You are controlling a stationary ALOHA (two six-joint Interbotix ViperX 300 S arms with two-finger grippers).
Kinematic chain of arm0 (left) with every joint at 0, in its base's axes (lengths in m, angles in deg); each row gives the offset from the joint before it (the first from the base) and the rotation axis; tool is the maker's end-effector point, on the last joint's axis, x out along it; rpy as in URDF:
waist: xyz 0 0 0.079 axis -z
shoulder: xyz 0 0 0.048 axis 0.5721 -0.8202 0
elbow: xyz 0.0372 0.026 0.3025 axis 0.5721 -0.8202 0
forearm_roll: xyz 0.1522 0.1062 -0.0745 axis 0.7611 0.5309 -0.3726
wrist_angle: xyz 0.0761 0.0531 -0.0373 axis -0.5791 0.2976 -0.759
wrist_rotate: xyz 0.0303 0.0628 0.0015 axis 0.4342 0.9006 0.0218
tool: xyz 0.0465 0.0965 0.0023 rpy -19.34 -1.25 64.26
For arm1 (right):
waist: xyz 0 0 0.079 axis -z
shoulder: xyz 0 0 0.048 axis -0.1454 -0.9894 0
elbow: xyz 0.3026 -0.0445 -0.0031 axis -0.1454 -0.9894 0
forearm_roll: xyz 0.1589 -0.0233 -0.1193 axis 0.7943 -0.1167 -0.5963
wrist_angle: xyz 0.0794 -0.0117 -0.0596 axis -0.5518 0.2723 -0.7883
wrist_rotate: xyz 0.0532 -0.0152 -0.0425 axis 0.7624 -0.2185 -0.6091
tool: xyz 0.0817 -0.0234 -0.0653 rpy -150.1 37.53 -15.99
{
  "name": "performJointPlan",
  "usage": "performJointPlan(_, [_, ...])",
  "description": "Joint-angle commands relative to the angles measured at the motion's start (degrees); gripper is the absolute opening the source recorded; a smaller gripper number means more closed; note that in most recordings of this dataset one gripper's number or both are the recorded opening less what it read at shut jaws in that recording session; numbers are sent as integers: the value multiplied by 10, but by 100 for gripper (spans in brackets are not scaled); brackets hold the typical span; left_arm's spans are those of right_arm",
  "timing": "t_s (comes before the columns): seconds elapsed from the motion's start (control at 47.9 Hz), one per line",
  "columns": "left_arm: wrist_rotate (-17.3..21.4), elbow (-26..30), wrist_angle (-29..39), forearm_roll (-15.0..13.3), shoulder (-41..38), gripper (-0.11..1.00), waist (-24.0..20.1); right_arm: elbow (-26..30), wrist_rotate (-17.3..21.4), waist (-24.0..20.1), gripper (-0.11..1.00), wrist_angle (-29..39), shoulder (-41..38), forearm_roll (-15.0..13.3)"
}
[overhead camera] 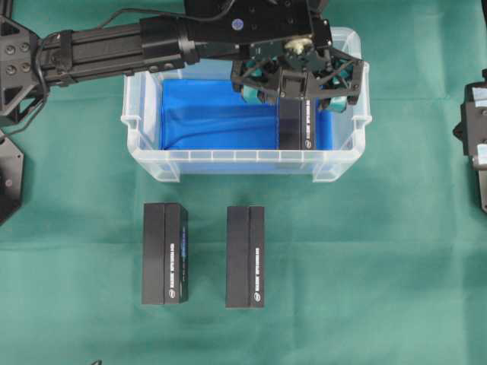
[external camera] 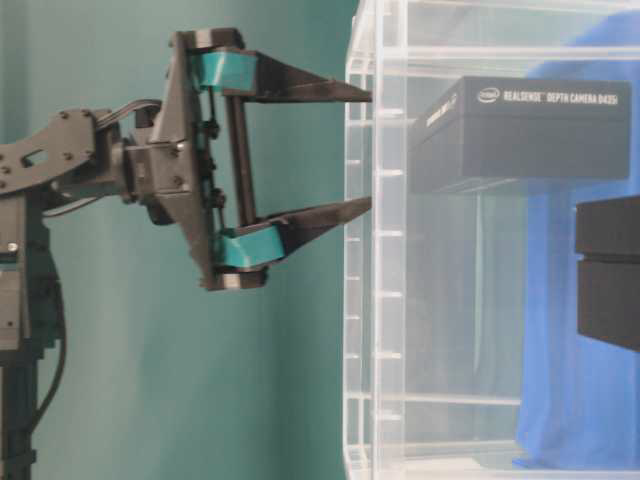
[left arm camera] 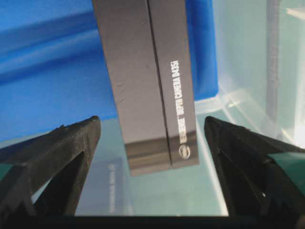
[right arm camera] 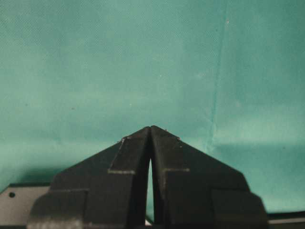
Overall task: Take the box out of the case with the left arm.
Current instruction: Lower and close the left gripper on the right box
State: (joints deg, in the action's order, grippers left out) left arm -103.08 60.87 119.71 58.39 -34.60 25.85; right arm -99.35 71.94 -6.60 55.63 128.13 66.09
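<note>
3 black boxes total: 1 box (overhead camera: 295,122) inside the case (overhead camera: 152,156), at its right end on blue lining; 2 boxes (overhead camera: 164,254) (overhead camera: 246,256) on green cloth (overhead camera: 380,266) in front of case. Left gripper (overhead camera: 300,90) over case, jaws wide, straddling box w/o touching. Right gripper (right arm camera: 150,130) pinched closed, holds nothing.

A green cloth (overhead camera: 396,228) covers the whole table, creased in faint lines toward 3 o'clock and 9 o'clock in the overhead view. Light falls evenly, with soft shadows only. In the table-level view a plain teal backdrop (external camera: 290,380) fills the space from 9 o'clock to the centre. No wall, floor or window shows.
</note>
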Motion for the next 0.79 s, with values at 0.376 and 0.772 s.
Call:
performJointPlan(0.376, [-19, -52, -42, 13, 36, 92, 11, 12, 1, 0, 7, -2, -2, 1])
performJointPlan(0.772, [-38, -72, -83, 66, 39, 91, 18, 12, 1, 0, 7, -3, -2, 1])
